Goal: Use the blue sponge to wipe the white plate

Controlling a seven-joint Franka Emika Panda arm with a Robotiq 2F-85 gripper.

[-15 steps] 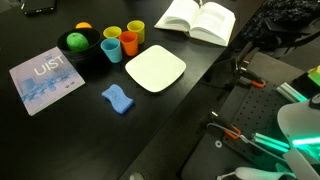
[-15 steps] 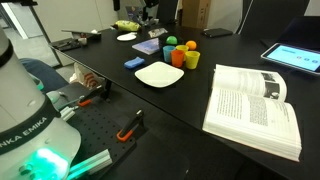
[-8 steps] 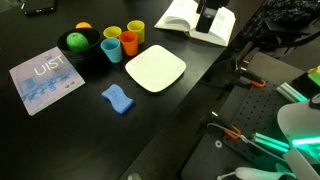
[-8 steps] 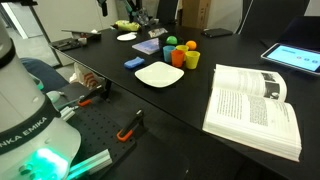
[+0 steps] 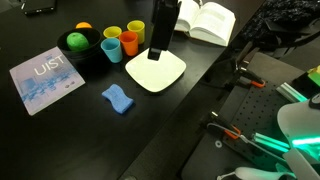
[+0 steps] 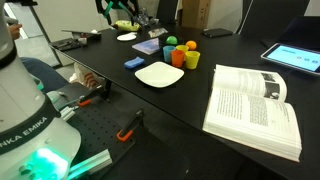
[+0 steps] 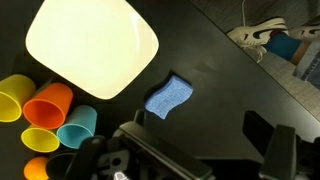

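Observation:
The white plate (image 5: 155, 72) lies on the black table and shows in both exterior views (image 6: 160, 74) and in the wrist view (image 7: 92, 45). The blue sponge (image 5: 117, 98) lies flat on the table beside the plate, apart from it; it also shows in an exterior view (image 6: 134, 63) and in the wrist view (image 7: 168, 97). My gripper (image 5: 157, 52) hangs high above the table, on the sponge's side of the plate. In the wrist view its two fingers (image 7: 200, 140) stand wide apart with nothing between them. It is open and empty.
Several coloured cups (image 5: 122, 42) and a black bowl with a green fruit (image 5: 77, 42) stand beyond the plate. A pale blue booklet (image 5: 45, 78) lies near the sponge. An open book (image 5: 200, 20) lies at the back. The table edge (image 5: 190, 110) runs near the plate.
My arm has come into the exterior view from the top and moved down to the sponge's side of the plate. Sponge and plate have not moved.

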